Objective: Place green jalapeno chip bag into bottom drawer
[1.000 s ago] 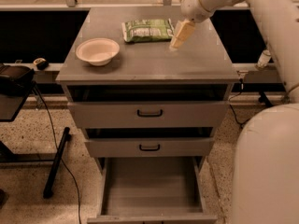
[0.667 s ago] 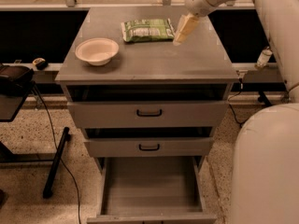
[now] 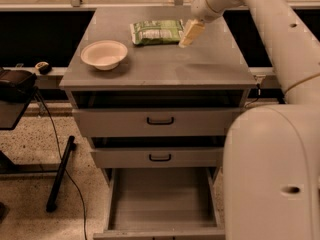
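The gripper hung low over the back of the grey cabinet top. Over the last second it had edged sideways toward the green jalapeno chip bag, so that its tip stood at the bag's nearest edge. Whether it touched the foil could not be told, but it was still mostly open. The bag itself had not shifted: it lay flat on the top just beside the gripper, not lifted. Farther out on that same side sat the white bowl. Well below the gripper and toward the camera, the bottom drawer stood pulled out, its floor showing. I judged the arm to be closing in for the grasp, with the carry down to the drawer not yet begun.
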Robot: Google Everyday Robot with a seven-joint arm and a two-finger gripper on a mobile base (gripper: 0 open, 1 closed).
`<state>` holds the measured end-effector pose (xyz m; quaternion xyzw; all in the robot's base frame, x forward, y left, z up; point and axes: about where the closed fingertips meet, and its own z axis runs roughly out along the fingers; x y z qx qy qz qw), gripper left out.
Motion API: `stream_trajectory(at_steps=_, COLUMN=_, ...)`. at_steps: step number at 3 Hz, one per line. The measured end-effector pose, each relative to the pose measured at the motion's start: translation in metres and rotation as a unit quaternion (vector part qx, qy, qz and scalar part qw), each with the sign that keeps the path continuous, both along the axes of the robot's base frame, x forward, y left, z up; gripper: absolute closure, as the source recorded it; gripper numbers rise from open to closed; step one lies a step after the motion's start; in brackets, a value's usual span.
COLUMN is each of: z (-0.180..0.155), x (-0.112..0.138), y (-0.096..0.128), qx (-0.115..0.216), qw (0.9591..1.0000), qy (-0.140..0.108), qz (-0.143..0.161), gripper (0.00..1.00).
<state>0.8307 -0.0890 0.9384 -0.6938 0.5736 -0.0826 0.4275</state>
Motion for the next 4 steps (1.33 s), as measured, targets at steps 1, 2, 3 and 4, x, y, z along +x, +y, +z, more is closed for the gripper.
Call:
stream_trajectory(at_steps=1, z=-0.032, x=0.037, y=0.013, qx=0.012, qw=0.9999, qy=-0.006, qz=-0.010, gripper=0.32)
stream_trajectory(at_steps=2, z=-0.057, x=0.054, y=0.013, qx=0.012, qw=0.9996, qy=0.000, qz=-0.024, gripper=0.39)
stream_trajectory(at_steps=3, z=-0.076, x=0.062, y=0.014, qx=0.008, qw=0.9996, qy=0.007, qz=-0.027, gripper=0.36)
stream_trajectory(at_steps=4, z=-0.074, x=0.062, y=0.014, qx=0.008, qw=0.9996, qy=0.007, qz=-0.027, gripper=0.39)
